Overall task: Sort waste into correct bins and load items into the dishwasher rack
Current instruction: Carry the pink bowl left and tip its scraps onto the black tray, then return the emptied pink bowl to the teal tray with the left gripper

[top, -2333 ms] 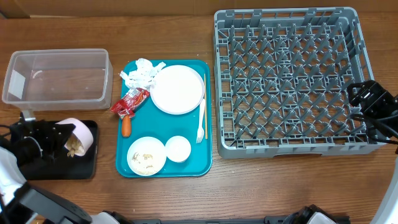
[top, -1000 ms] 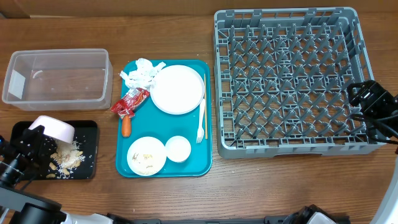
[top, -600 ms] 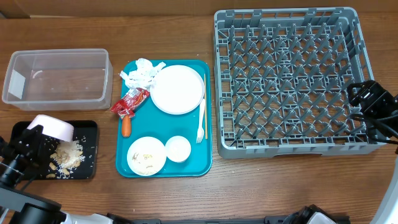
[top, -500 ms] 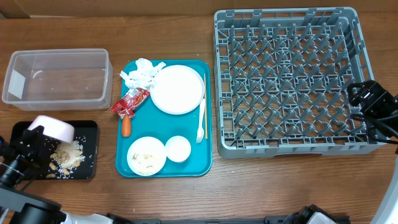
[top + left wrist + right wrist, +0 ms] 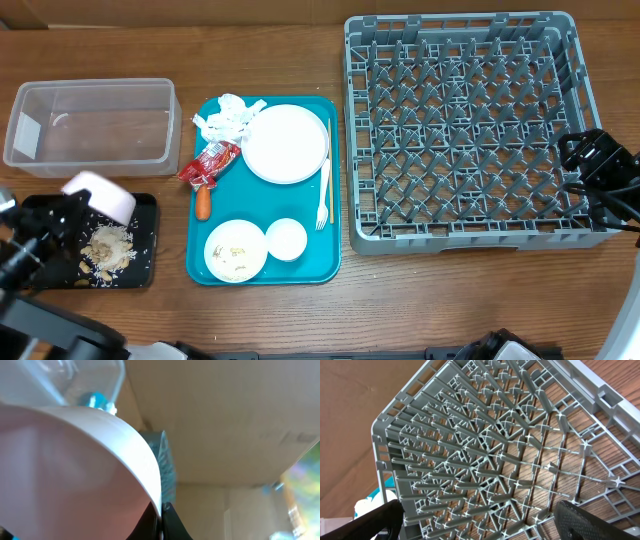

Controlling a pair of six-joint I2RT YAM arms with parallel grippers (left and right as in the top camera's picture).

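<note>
Lower left, the left hand (image 5: 58, 214) — clamped on the bowl (image 5: 100, 193) — is lifting it clear of the black tray (image 5: 146, 262), scraps (image 5: 106, 249) lying dumped there — rack (image 5: 460, 130) next; the right hand (image 5: 592, 156) is waiting, fingers apart.

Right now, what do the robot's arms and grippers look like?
The left gripper and right gripper are black and blocky. Black cables loop beside the right one. Its fingers are matte black and grainy.
</note>
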